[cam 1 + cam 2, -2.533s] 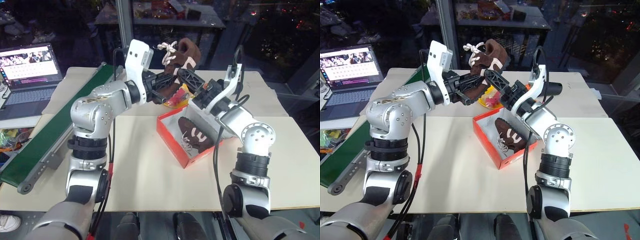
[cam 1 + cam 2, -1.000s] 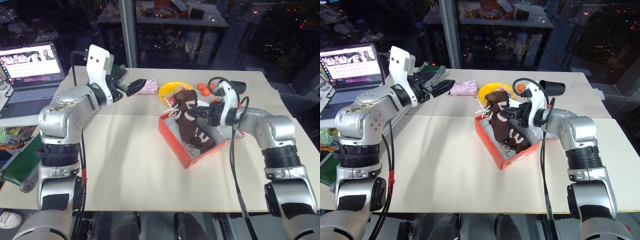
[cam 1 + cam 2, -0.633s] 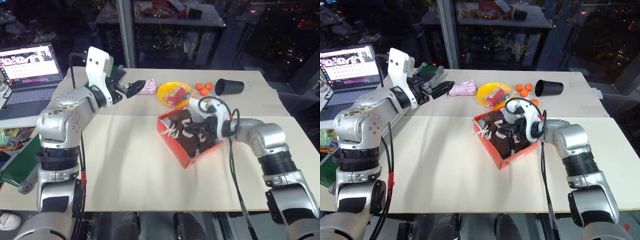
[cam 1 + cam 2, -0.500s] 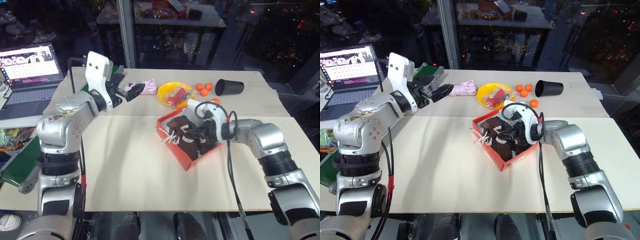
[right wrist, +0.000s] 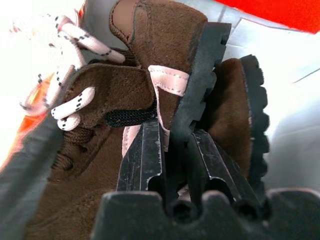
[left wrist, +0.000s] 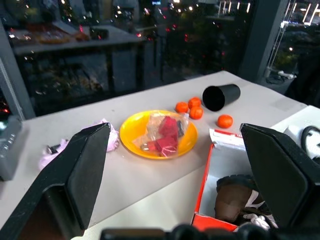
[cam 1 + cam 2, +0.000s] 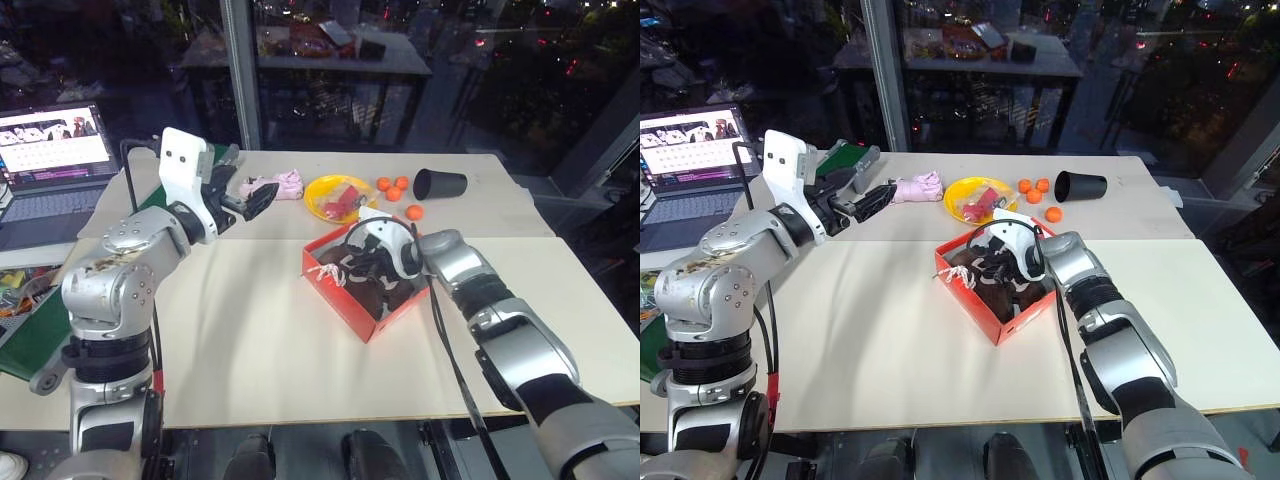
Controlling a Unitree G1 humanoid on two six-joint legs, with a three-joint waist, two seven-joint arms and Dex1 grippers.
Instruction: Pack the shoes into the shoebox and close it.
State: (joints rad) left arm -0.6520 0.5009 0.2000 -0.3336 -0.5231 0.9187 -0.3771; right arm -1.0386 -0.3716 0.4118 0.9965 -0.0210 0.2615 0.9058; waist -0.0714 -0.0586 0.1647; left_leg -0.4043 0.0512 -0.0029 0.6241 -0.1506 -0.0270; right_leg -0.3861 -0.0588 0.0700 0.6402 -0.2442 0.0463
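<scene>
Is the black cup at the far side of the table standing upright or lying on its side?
On its side. The black cup lies on the table, its round opening facing the oranges.

We saw the red-orange shoebox (image 7: 352, 318) sitting open, skewed on the desk (image 7: 250, 340), white inside. Both dark brown shoes (image 7: 372, 283) lay in it, pale laces (image 7: 326, 272) spilling over its left rim. One shoe's heel was pinched in the right claw (image 5: 175, 150), lugged sole alongside.
</scene>
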